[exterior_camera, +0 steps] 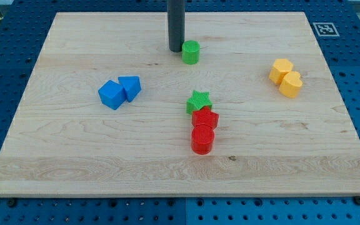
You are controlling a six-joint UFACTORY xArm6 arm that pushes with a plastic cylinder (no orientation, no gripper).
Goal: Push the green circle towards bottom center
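At nine o'clock of the green circle (191, 52), just beside it, sits my tip (175, 50); there are no fingers. The approach seems done. Next I'd circle to twelve o'clock and push toward six, avoiding the green star (199, 100).

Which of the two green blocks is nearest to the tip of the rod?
The green circle, right beside my tip near the view's top. The green star lies farther down, touching the red blocks.
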